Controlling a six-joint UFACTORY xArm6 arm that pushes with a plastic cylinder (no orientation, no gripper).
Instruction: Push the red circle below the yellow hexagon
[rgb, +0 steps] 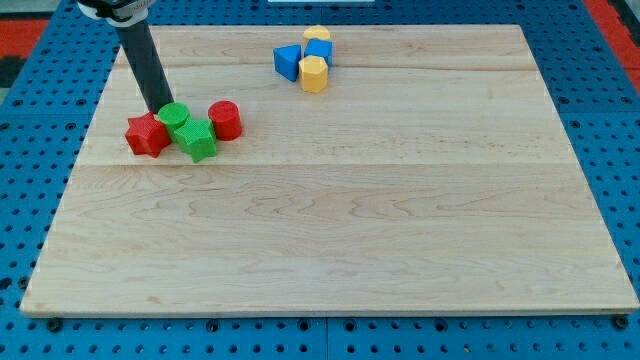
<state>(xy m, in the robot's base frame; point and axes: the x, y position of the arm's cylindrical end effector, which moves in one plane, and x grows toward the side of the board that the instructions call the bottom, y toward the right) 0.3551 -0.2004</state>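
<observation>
The red circle (225, 120) is a short red cylinder at the upper left of the wooden board (330, 230). The yellow hexagon (314, 73) sits near the top middle, well to the red circle's right and above it. My tip (160, 108) is at the view's left, just above the green circle (173, 116) and up-right of the red star (146, 135). It is about a block's width left of the red circle, not touching it.
A green star (199, 139) lies between the red star and the red circle. A blue triangle (287, 62), a blue cube (318, 50) and a second yellow block (317, 35) cluster around the yellow hexagon. A blue pegboard (600, 40) surrounds the board.
</observation>
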